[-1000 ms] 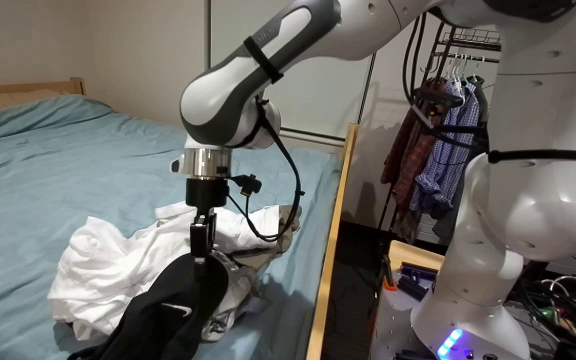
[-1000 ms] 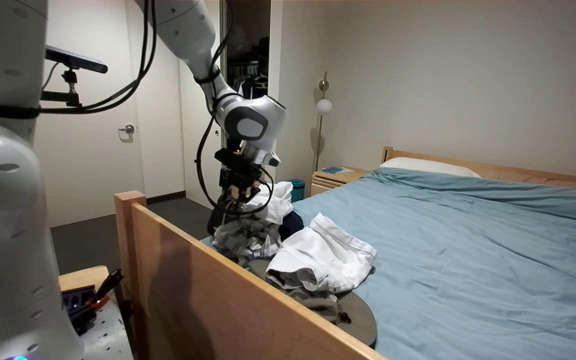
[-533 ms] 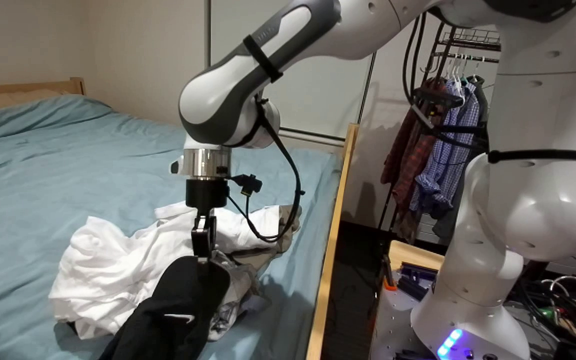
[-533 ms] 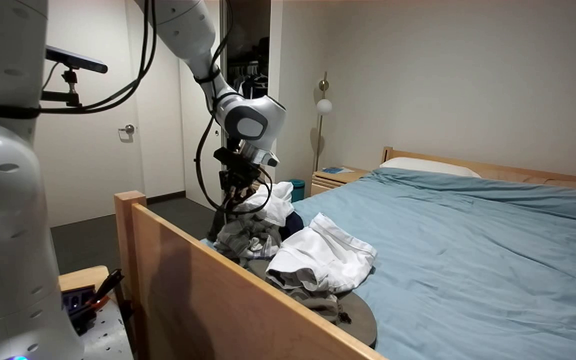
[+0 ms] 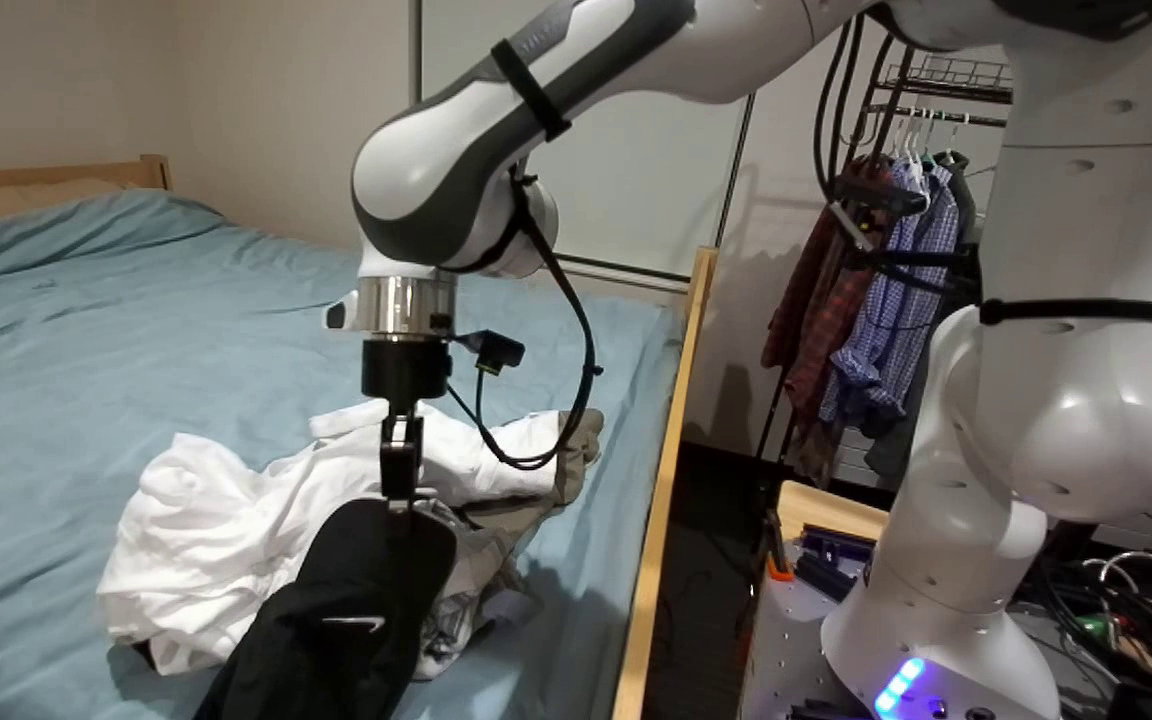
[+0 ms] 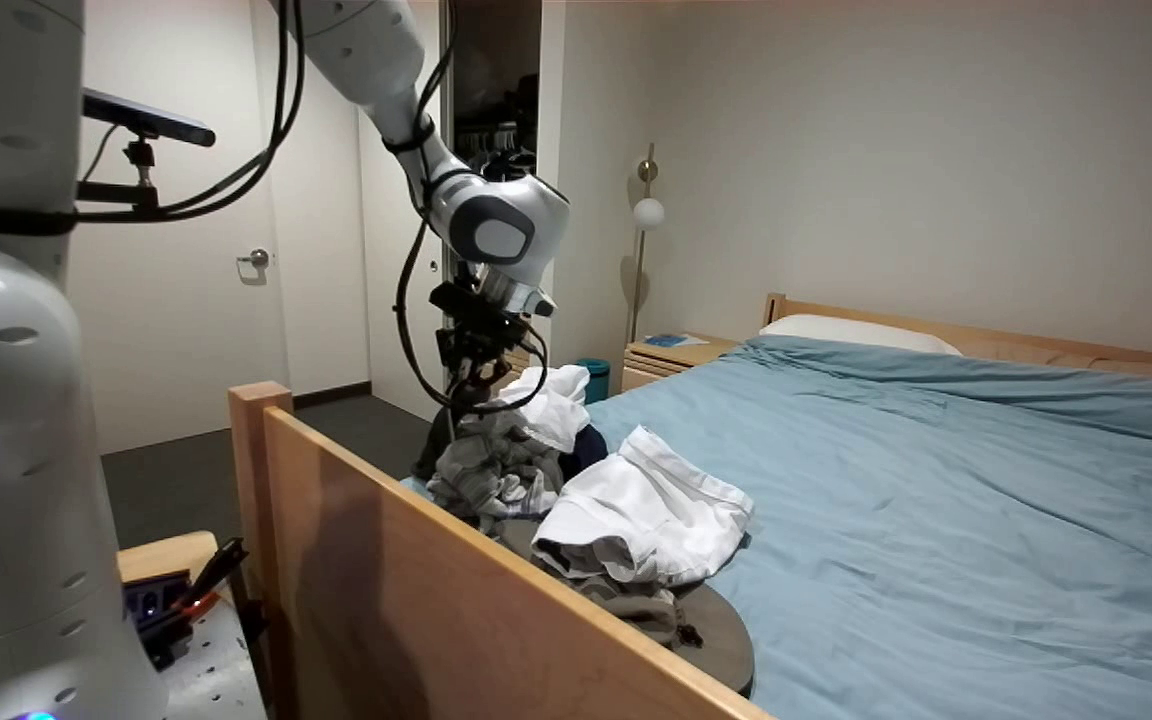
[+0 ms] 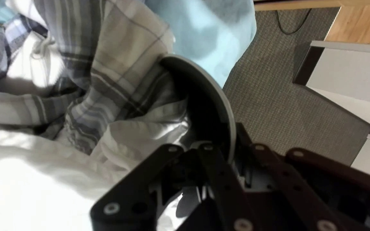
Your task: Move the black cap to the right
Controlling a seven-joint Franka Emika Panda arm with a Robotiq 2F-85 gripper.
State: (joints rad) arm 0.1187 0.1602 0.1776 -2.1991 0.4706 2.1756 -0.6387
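Note:
The black cap (image 5: 336,640) with a white swoosh hangs at the lower edge of an exterior view, its brim up. My gripper (image 5: 399,503) points down and is shut on the top of the brim. In an exterior view the cap (image 6: 433,450) is a dark shape, partly hidden behind plaid clothing and cables below the gripper (image 6: 471,375). In the wrist view the cap's curved brim (image 7: 212,93) with its pale edge runs down between the fingers of the gripper (image 7: 228,144). The cap's lower part is cut off in an exterior view.
A pile of white clothing (image 5: 226,560) and plaid cloth (image 6: 496,465) lies beside the cap on the blue bed (image 5: 136,370). White shorts (image 6: 651,510) lie on a grey-brown hat (image 6: 721,640). The wooden bed rail (image 5: 661,500) stands between the bed and the robot base.
My gripper dips slightly, then rises a little with the cap, whose brim and swoosh move up with it. The other clothing stays about in place.

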